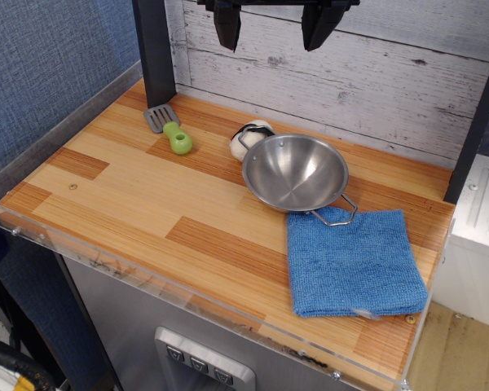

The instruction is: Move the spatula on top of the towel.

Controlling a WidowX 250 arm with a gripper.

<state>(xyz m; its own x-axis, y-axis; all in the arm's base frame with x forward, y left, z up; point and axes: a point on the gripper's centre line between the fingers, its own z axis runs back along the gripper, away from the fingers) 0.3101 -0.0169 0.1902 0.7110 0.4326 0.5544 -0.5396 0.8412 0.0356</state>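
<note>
The spatula (169,127) lies flat at the back left of the wooden table, grey slotted blade toward the wall, lime-green handle pointing toward the front. The blue towel (354,262) lies flat at the front right corner, with a small white tag at its front edge. My gripper (275,28) hangs high at the top of the view, above the back of the table. Its two dark fingers are spread apart and hold nothing. It is well to the right of the spatula and far above it.
A steel bowl (295,172) with wire handles stands between the spatula and the towel, its front handle touching the towel's back edge. A small white object (246,137) sits behind the bowl. A dark post (155,49) stands just behind the spatula. A clear lip (147,273) edges the table front.
</note>
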